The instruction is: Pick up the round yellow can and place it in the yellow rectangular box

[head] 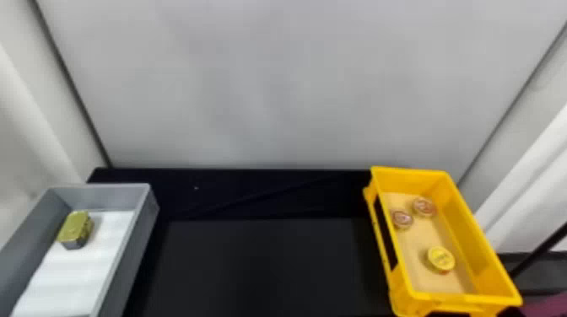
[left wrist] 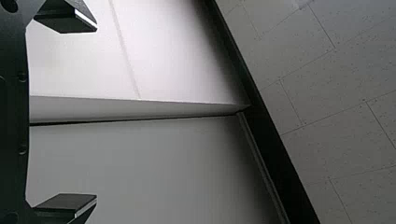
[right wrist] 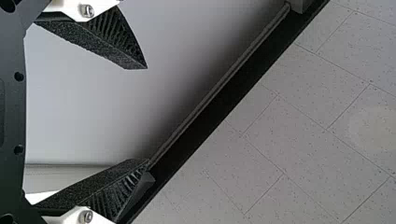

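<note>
1. Round yellow can (head: 441,259): in the yellow rectangular box (head: 469,244), near end. Lid has dark markings, not legible.
2. Two reddish round cans (head: 424,207): same box, farther back. Printed lids, can't read them.
3. Gold-lidded can (head: 75,226): in gray box (head: 133,253).
4. Left tool (left wrist: 96,113): open, fingers wide apart.
5. Right tool (right wrist: 147,118): open too.
</note>
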Robot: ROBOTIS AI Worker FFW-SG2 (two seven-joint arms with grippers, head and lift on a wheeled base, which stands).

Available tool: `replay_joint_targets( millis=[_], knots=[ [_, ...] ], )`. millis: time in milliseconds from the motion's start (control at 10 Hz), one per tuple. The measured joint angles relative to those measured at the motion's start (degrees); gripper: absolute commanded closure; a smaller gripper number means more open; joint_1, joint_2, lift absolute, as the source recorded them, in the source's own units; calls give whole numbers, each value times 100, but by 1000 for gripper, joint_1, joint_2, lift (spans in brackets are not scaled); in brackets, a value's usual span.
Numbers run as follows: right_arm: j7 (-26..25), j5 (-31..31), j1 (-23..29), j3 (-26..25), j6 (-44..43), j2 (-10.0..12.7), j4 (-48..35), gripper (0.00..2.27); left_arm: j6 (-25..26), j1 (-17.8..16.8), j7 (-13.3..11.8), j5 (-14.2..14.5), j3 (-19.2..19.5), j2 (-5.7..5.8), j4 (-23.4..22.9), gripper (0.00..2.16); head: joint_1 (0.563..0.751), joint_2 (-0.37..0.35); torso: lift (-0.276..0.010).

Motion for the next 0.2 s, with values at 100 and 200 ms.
replay_joint_targets(
  millis=[100,200],
  knots=[
    [3,0,2,5,0,-1,0,64,6,-1,26,-12,-12,0,0,10,694,-78,-2],
    [7,0,2,17,0,-6,0,64,10,-3,59,-24,-24,2,0,10,694,-78,-2]
  ],
)
